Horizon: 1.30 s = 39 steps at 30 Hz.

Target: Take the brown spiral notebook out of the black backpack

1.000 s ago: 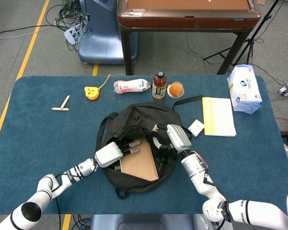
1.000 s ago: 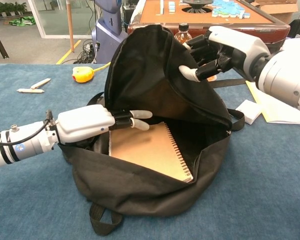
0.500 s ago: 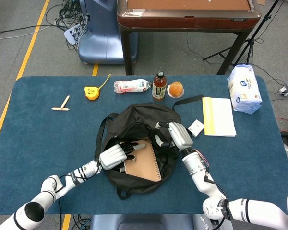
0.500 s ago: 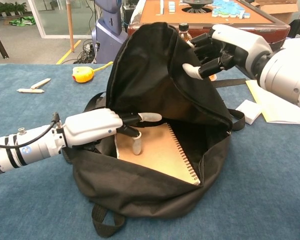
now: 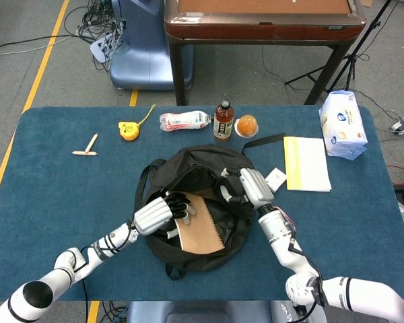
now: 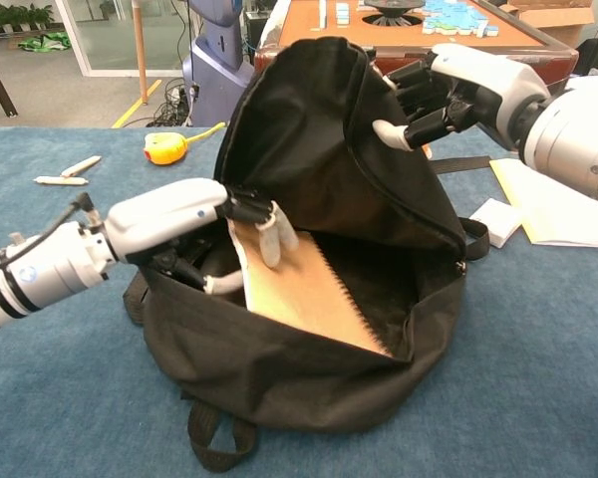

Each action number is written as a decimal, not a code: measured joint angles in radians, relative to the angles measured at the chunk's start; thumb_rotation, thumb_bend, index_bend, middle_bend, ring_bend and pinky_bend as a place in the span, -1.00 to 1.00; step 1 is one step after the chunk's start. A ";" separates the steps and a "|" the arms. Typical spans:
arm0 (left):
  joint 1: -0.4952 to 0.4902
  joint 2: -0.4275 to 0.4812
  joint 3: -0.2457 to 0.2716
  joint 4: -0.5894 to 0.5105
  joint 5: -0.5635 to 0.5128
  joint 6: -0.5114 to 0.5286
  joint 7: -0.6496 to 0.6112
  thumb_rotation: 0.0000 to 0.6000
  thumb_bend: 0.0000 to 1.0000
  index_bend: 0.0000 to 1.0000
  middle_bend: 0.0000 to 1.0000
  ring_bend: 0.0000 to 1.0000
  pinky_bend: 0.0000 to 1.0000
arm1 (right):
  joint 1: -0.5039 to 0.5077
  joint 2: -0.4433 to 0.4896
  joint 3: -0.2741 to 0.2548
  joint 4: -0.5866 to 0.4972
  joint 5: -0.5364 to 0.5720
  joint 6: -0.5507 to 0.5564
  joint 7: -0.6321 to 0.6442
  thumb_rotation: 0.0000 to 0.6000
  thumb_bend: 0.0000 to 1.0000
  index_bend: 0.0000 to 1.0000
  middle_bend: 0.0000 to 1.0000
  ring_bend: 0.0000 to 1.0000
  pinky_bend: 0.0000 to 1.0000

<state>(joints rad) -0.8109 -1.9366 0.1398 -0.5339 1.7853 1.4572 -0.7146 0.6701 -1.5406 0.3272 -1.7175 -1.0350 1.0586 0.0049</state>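
Note:
The black backpack lies open on the blue table. Inside it the brown spiral notebook is tilted, its left edge raised. My left hand reaches into the opening and grips that left edge, fingers over the cover and thumb beneath. My right hand holds the backpack's upper flap lifted, which keeps the mouth wide open.
Behind the backpack stand a drink bottle, an orange cup, a wrapped packet and a yellow tape measure. A yellow pad, a small white box and a tissue pack lie to the right.
My left hand has closed on the notebook's left edge and raised it, so the notebook tilts up. The right hand still holds the flap up.

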 measured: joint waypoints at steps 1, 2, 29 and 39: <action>0.002 0.012 -0.004 -0.017 -0.002 0.008 0.003 1.00 -0.03 0.37 -0.03 -0.33 -0.66 | 0.000 -0.001 0.001 0.002 0.001 0.000 0.001 1.00 0.04 0.20 -0.02 -0.31 -0.54; 0.005 0.028 -0.008 -0.041 -0.005 0.017 0.007 1.00 -0.03 0.38 0.03 -0.27 -0.62 | 0.001 -0.001 0.002 0.004 0.001 -0.001 0.003 1.00 0.04 0.20 -0.02 -0.31 -0.54; 0.070 0.468 -0.156 -0.642 -0.087 0.079 0.203 1.00 -0.03 0.38 0.48 0.21 -0.23 | -0.012 0.011 -0.028 0.007 -0.042 -0.024 0.047 1.00 0.04 0.20 -0.04 -0.31 -0.54; 0.101 0.626 -0.214 -0.734 -0.119 0.089 0.270 1.00 -0.03 0.38 0.50 0.22 -0.20 | -0.015 0.066 -0.104 -0.052 -0.147 -0.094 0.069 1.00 0.04 0.10 -0.25 -0.41 -0.54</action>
<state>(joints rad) -0.7098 -1.3106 -0.0738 -1.2678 1.6664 1.5465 -0.4448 0.6547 -1.4745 0.2237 -1.7695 -1.1824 0.9650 0.0738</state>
